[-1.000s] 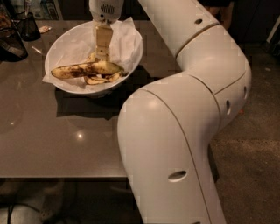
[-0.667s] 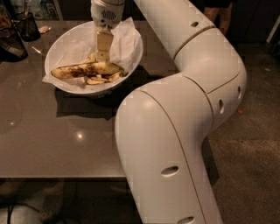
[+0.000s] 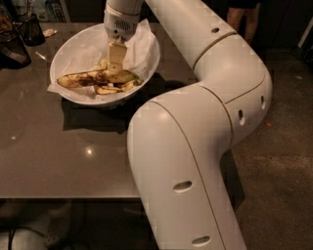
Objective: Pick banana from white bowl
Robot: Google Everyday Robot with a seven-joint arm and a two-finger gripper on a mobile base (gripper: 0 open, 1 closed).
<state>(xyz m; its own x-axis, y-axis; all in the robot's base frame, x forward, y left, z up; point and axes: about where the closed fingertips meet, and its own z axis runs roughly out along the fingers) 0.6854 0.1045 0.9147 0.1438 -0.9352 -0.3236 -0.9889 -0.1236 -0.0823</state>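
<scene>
**Grey table, white bowl, arm reaching in**

Dim room, with a glossy grey-brown table (image 3: 49,161) catching small spots of light and a speckled hard floor (image 3: 283,161) off to the right. At the far edge of the room a person's legs (image 3: 242,14) stand in the dark.

Only one camera looks on, from close behind the arm (image 3: 195,146). Its fat white links fill the middle and right of the scene and bend back over the table towards the far left.

The bowl (image 3: 68,49) sits on the table at the upper left. It is wide and round, with a sheet of white paper (image 3: 144,41) lying inside it and sticking up past the rim on the right.

The banana (image 3: 83,79) lies across the bottom of the bowl, running left to right. It is yellow with heavy brown-black blotches, and loose strips of peel curl off near its right end.

The gripper (image 3: 114,66) hangs straight down into the bowl from the wrist above. Its pale tip is right at the banana's right half and seems to touch it. The claw is part open, but I cannot tell whether it has hold of anything.

A small dark cup (image 3: 32,29) stands on the far left of the table, well apart from the bowl.
</scene>
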